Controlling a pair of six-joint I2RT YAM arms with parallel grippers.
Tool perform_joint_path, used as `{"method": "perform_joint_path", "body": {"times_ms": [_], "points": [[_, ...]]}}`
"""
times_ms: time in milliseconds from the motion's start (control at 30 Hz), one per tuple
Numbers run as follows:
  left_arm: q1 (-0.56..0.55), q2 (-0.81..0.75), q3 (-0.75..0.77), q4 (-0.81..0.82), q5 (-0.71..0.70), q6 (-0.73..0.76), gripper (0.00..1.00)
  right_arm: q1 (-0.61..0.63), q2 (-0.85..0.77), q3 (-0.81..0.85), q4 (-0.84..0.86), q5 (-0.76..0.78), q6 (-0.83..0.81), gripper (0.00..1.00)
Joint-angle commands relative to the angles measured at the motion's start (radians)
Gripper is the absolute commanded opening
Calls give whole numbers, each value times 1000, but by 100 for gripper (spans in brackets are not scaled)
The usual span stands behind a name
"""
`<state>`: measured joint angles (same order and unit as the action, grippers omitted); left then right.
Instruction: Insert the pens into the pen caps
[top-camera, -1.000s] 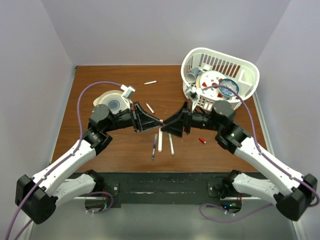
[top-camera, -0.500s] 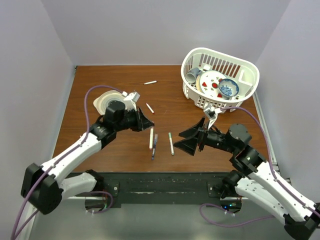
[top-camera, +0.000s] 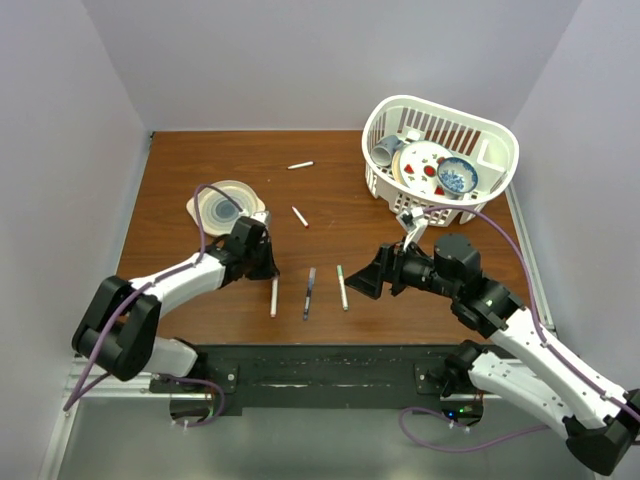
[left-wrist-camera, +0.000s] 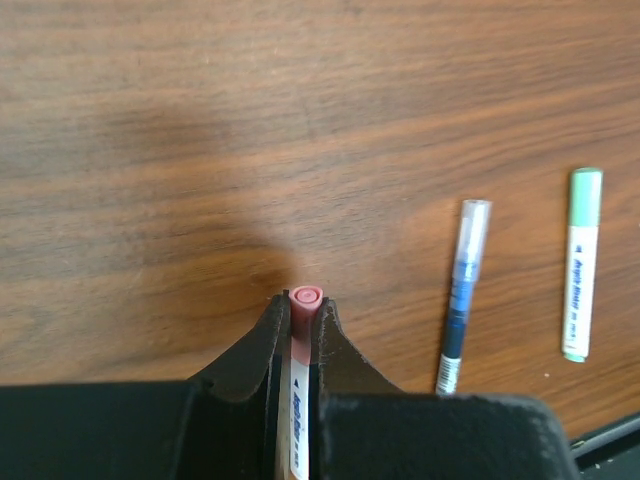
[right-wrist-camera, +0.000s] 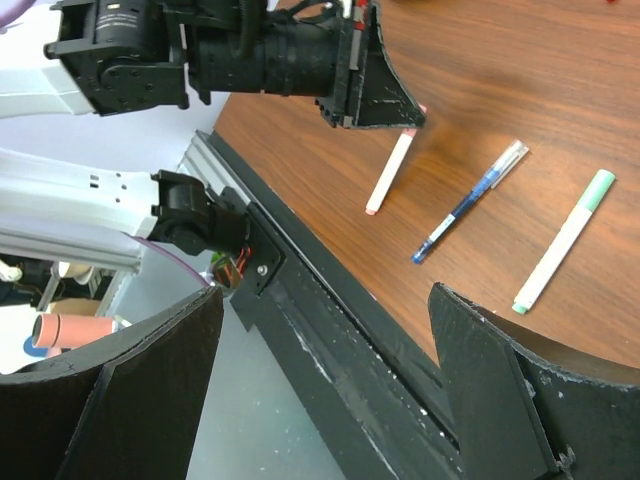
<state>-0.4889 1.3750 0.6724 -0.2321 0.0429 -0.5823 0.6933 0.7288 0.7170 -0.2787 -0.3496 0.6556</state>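
**Laying the pink-capped pen (top-camera: 273, 298) down cleanly**

Top view: your left gripper (top-camera: 268, 270) is sitting over the far end of this pen. The pen is lying left of the blue pen (top-camera: 310, 293) and the green-capped pen (top-camera: 342, 288), in a loose row near the front edge of the table (top-camera: 200, 160). Its long axis is running near-to-far, roughly parallel to its two neighbours. Your right gripper (top-camera: 362, 283) is hovering just right of the green-capped pen.

Left wrist view: the jaws are clamping the barrel right at the pink cap. The cap end is pointing away from the arm bases.

Right wrist view: the right jaws are standing wide apart with nothing between them. From here the pen is running from the left fingertips toward the front rail, and its near end looks to be touching the wood — whether the whole barrel is lying flat, you cannot tell.

You seem to be placing a finished pen. Be lowering until the barrel is resting flat, then opening gently and lifting straight up — that way you are not rolling it into the blue pen.
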Motion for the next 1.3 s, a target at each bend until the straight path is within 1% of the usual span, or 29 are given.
{"method": "perform_joint_path", "body": {"times_ms": [0,33,67,133,167,233,267,400,433,500,600,633,667,767,800,833,933,1000,1033,1067,1100,1133,1167,1200,1267], "points": [[7,29,1,43,-18,1,8,-1,4,36,13,21,18,88],[7,29,4,37,-15,-2,11,-2,7,38,10,23,18,88],[7,27,10,33,-15,-5,22,0,17,38,4,26,24,88],[7,12,19,10,-15,-14,35,0,24,45,-11,43,33,88],[7,4,36,2,-15,-16,43,0,35,50,-34,49,35,88],[6,-27,61,-41,-31,-20,53,0,41,61,-65,76,39,88],[7,-36,88,-58,-38,-22,64,0,46,64,-95,86,41,88],[9,-132,125,-95,-41,-5,82,0,55,59,-158,144,73,88],[7,-151,127,-98,-47,2,89,-1,58,58,-174,203,85,88],[9,-209,127,-108,-80,15,99,-2,73,58,-224,265,128,88],[9,-276,125,-125,-84,65,100,0,101,64,-286,381,179,88],[9,-292,125,-131,-81,106,100,0,128,64,-300,408,187,88],[9,-306,125,-136,-74,131,100,-1,141,65,-328,475,211,88],[9,-358,124,-165,-25,235,100,0,195,59,-398,598,281,88],[9,-379,121,-186,-38,251,100,0,205,49,-413,669,349,88],[9,-390,116,-197,-40,271,100,0,214,41,-418,698,367,88],[9,-430,69,-207,-145,277,100,0,271,29,-381,774,397,88],[9,-448,43,-199,-173,265,100,-2,331,45,-335,775,313,88],[9,-452,46,-199,-176,260,100,0,352,58,-277,735,258,88],[9,-453,47,-197,-185,257,100,-1,401,77,-258,709,161,88],[9,-458,47,-196,-204,259,100,-2,425,117,-242,684,116,87],[9,-458,59,-205,-222,262,100,0,446,136,-185,607,66,87],[9,-461,65,-217,-242,260,100,0,478,154,-150,553,-48,86],[9,-468,70,-233,-279,257,100,0,542,214,-128,520,-80,85],[9,-508,64,-234,-293,253,100,0,634,303,-134,483,-131,81]]}}
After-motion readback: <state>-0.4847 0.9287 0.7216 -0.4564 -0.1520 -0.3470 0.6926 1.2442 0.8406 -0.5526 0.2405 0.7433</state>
